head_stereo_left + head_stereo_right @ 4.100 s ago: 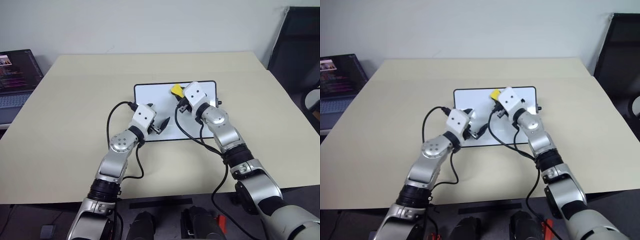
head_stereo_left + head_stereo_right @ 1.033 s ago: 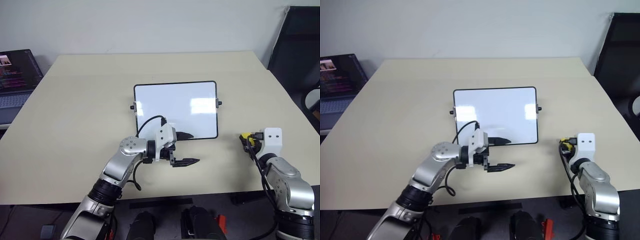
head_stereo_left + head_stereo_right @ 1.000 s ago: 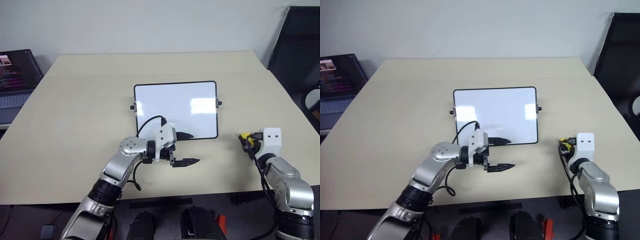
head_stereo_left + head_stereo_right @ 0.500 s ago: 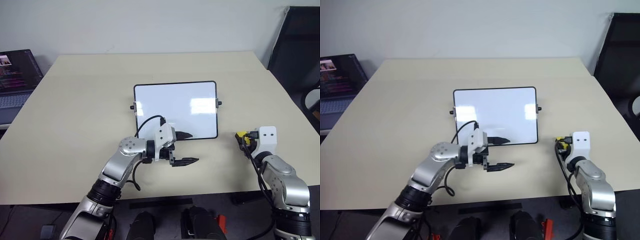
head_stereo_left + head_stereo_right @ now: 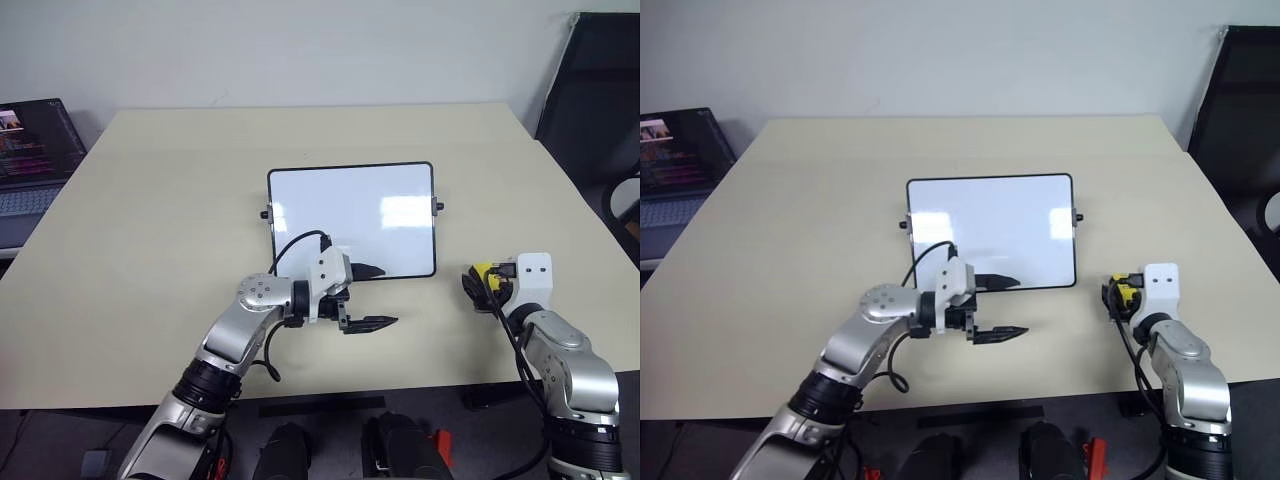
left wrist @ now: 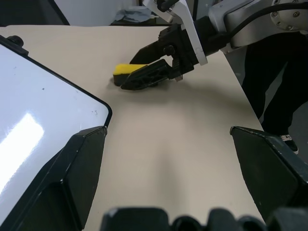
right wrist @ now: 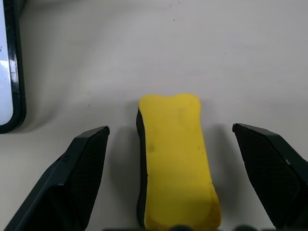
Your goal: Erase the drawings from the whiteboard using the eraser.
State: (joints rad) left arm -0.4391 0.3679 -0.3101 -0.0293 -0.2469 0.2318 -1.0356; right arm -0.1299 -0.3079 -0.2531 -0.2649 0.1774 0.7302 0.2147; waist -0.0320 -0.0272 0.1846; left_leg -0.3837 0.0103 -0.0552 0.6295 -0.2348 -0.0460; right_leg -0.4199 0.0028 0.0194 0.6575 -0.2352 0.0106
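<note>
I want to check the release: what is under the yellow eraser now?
The eraser lies flat on the bare beige table, beside the whiteboard, between the open fingers of the right tool. Its black underside hides the table beneath it.

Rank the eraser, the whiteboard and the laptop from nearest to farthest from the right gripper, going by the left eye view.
1. The eraser: on the table between the open fingers of the right gripper.
2. The whiteboard: toward the table's middle, to the gripper's left.
3. The laptop: beyond the table's far left edge.
</note>
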